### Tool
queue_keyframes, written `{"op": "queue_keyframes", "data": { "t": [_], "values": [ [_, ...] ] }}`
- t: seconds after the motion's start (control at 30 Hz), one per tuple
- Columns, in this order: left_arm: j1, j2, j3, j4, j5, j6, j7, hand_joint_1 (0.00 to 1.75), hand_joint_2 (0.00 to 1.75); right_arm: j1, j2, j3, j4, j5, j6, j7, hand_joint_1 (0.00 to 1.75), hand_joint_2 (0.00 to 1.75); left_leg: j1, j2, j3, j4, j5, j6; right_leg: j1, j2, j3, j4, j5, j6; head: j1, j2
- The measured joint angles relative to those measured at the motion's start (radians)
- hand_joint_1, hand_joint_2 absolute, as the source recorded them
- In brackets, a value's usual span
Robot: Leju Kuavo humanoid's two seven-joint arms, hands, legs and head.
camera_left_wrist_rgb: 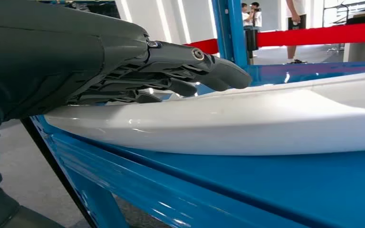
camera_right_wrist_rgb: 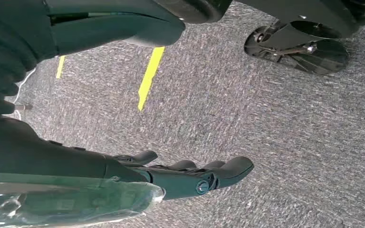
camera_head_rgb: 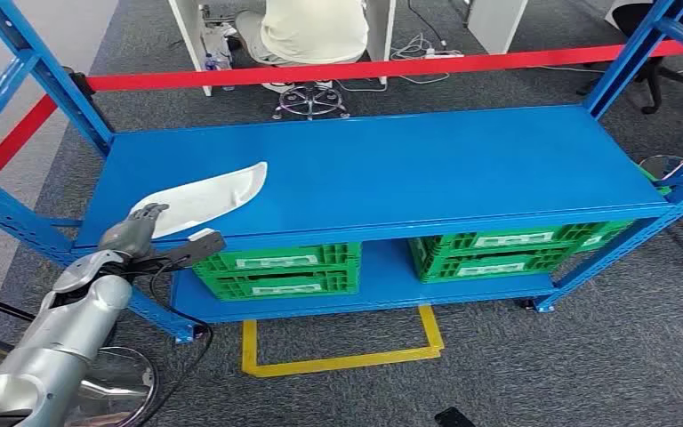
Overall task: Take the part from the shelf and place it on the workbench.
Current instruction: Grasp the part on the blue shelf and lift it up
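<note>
Where the white part [camera_head_rgb: 203,197] lies at the left front corner of the blue shelf [camera_head_rgb: 427,169], its near end reaches the front edge and its far, broader end points diagonally inward toward the middle of the board. The left robot hand [camera_head_rgb: 133,229] sits at that near end; in the left wrist view its fingers [camera_left_wrist_rgb: 185,71] extend out over the part's [camera_left_wrist_rgb: 247,118] upper surface, slightly curved, apparently resting on it or just above it, and whether contact is made cannot be told. Nothing is gripped, so the left robot hand reads as released. The right robot hand [camera_right_wrist_rgb: 190,175] hangs over the grey carpet [camera_right_wrist_rgb: 275,133], fingers loosely extended with nothing in them.

Most of the shelf board to the right of the part is bare blue metal, bounded by blue uprights [camera_head_rgb: 44,76] at the corners. A red beam [camera_head_rgb: 382,67] runs along the back and another slants down at the left. On the lower level stand stacked green crates [camera_head_rgb: 277,269]: two at the left, two at the right, and more partly seen beside the right stack. Yellow tape [camera_head_rgb: 342,356] marks an open rectangle on the carpet before the shelf. Beyond the red beam, one seated person [camera_head_rgb: 313,31] on a wheeled chair faces away at a white desk [camera_head_rgb: 194,44].
</note>
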Motion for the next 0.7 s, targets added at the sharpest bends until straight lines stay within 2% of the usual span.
{"op": "queue_keyframes", "data": {
  "t": [0.2,0.27,0.3,0.4,0.43,0.53,0.7],
  "values": [
    [-0.004,-0.001,0.0,0.008,0.0,0.002,0.0,0.0,1.75,0.0,0.0,0.0,0.0,0.0,0.0,0.0,0.0,1.75,0.0,0.0,0.0,0.0,0.0,0.0,0.0,0.0,0.0,0.0,0.0,0.0,0.0,0.0],
    [-0.005,-0.001,0.0,0.012,-0.001,0.002,0.0,0.05,1.75,0.0,0.0,0.0,0.0,0.0,0.0,0.0,0.0,1.75,0.0,0.0,0.0,0.0,0.0,0.0,0.0,0.0,0.0,0.0,0.0,0.0,0.0,0.0],
    [-0.005,-0.002,0.0,0.014,-0.002,0.002,0.0,0.25,1.75,0.0,0.0,0.0,0.0,0.0,0.0,0.0,0.0,1.75,0.0,0.0,0.0,0.0,0.0,0.0,0.0,0.0,0.0,0.0,0.0,0.0,0.0,0.0],
    [-0.009,-0.004,0.0,0.02,-0.007,0.004,0.0,1.36,1.75,0.0,0.0,0.0,0.0,0.001,0.0,0.001,0.0,1.75,0.0,0.0,0.0,0.0,0.0,0.0,0.0,0.0,0.0,0.0,0.0,0.0,0.0,0.0],
    [-0.01,-0.005,0.0,0.023,-0.01,0.007,0.0,1.58,1.75,0.0,0.0,0.0,0.0,0.002,0.0,0.001,0.0,1.75,0.0,0.0,0.0,0.0,0.0,0.0,0.0,0.0,0.0,0.0,0.0,0.0,0.0,0.0],
    [-0.016,-0.009,0.0,0.034,-0.022,0.024,0.0,1.73,1.75,0.0,0.0,0.0,0.0,0.003,-0.001,0.002,0.0,1.75,0.0,0.0,0.0,0.0,0.0,0.0,0.0,0.0,0.0,0.0,0.0,0.0,0.0,0.0],
    [-0.013,-0.016,0.003,0.038,-0.048,0.071,0.006,1.75,1.75,0.001,0.0,0.0,0.0,0.003,-0.004,0.002,0.0,1.75,0.0,0.0,0.0,0.0,0.0,0.0,0.0,0.0,0.0,0.0,0.0,0.0,0.0,0.0]
  ]
}}
